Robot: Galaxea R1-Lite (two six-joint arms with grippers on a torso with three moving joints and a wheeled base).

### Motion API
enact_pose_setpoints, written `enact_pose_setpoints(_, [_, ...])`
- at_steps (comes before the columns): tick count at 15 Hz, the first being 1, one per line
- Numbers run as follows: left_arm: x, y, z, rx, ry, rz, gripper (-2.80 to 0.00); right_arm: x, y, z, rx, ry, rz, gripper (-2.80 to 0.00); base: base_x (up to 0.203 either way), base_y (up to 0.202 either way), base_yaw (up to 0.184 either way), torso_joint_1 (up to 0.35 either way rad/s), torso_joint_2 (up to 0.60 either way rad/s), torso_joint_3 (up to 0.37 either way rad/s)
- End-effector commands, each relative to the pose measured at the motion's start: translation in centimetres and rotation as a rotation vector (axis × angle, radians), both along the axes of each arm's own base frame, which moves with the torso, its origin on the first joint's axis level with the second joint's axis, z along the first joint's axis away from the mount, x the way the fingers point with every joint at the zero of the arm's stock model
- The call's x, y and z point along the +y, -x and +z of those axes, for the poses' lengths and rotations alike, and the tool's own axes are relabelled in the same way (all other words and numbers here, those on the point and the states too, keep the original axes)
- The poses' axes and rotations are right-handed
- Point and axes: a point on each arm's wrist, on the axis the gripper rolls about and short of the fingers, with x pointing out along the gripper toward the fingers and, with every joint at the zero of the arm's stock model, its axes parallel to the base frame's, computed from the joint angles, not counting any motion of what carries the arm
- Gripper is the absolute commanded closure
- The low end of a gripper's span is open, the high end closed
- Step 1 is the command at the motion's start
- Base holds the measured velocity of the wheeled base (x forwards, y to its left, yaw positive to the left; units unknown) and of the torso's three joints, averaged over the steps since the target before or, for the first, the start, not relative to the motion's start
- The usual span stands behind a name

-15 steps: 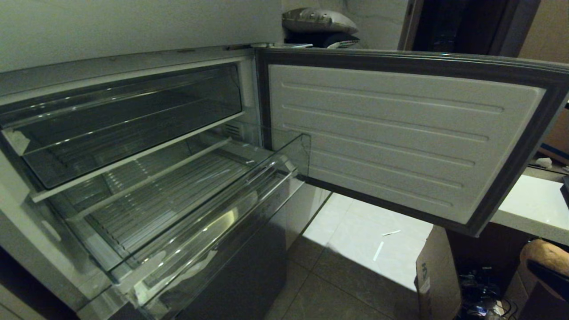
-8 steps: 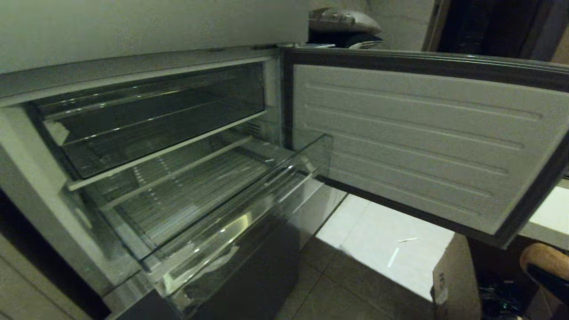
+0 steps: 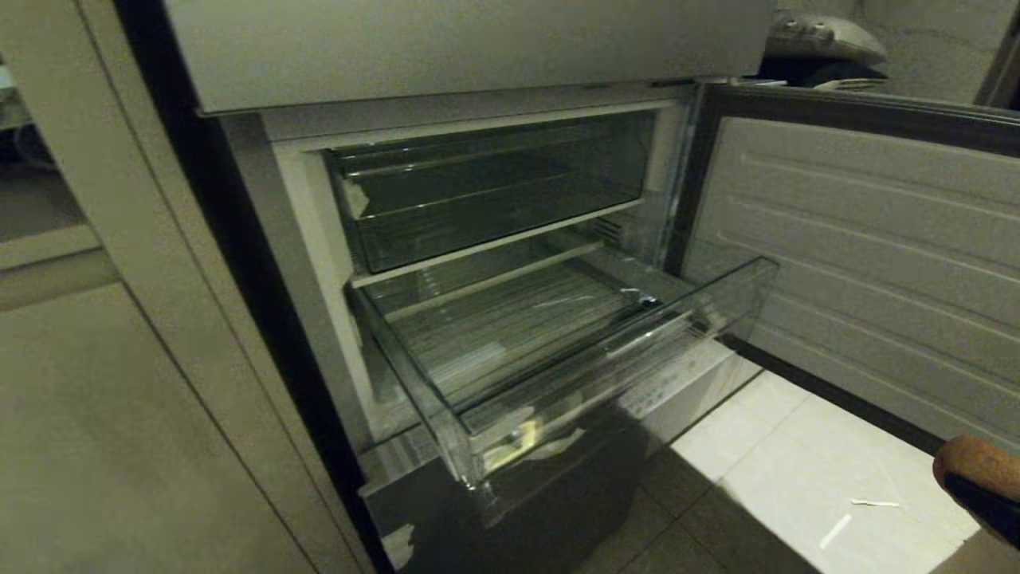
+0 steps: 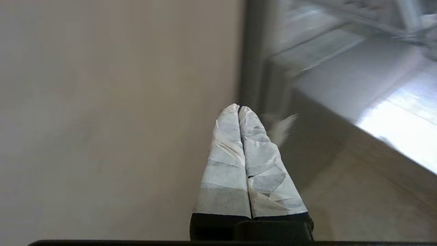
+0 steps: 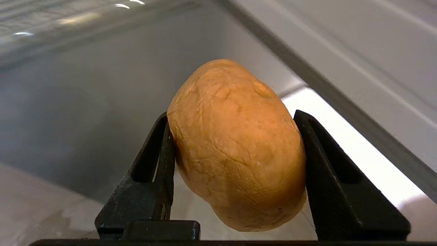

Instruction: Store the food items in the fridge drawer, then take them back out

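I have the roll (image 5: 235, 143) pinched tight between the two black fingers of my right gripper (image 5: 235, 150), one finger on each side, and it fills the gap between them. From the head camera I see it only at the low right edge, out over the pale floor (image 3: 797, 446), well apart from the drawer (image 3: 606, 359). The drawer is pulled out and nothing lies on its ribbed bottom, so I think I am at the start: carry the roll over and put it in. The fridge door (image 3: 876, 239) hangs open on the right, and the roll is near its lower edge, so I should lift first and not swing straight across, or I may bump the door or the clear front wall of the drawer. That wall is hard to see because it is see-through, so I want the roll well above its top edge before I move in. Then I should go down over the middle of the bottom and let go only when the roll is low, so it does not bounce or roll on the ribs. There is a shallower tray (image 3: 494, 199) above the drawer, and I must stay out from under it. My left gripper (image 4: 239, 111) is not needed; its taped fingers are pressed together and it hangs beside the grey fridge side.
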Motion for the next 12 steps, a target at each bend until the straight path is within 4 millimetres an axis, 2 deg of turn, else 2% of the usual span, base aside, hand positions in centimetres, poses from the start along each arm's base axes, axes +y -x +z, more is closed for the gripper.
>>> enact_pose_setpoints(1, [0.0,0.0,0.0,0.001,0.0,0.0,0.0,0.0,0.0,-0.1,0.003,-0.002,0.003,0.0,-0.001,-0.013,0.178,0.007,0.0,-0.002])
enact_pose_setpoints(4, [0.0,0.0,0.0,0.001,0.001,0.0,0.0,0.0,0.0,-0.1,0.003,-0.002,0.003,0.0,0.001,-0.007,0.174,0.002,0.0,0.002])
enact_pose_setpoints(6, [0.0,0.0,0.0,0.001,0.0,0.0,0.0,-0.1,-0.2,0.6,-0.028,0.017,0.014,0.0,0.001,-0.007,0.127,0.004,0.0,0.003])
enact_pose_setpoints(9, [0.0,0.0,0.0,0.001,0.0,0.0,0.0,-0.5,-1.6,3.4,-0.166,0.077,0.101,0.0,-0.001,-0.002,0.018,0.001,0.0,0.0])
enact_pose_setpoints(12, [0.0,0.0,0.0,0.001,0.001,0.0,0.0,-1.0,-4.5,6.1,-0.213,0.086,0.196,0.0,0.0,0.0,0.0,0.0,0.0,0.0])
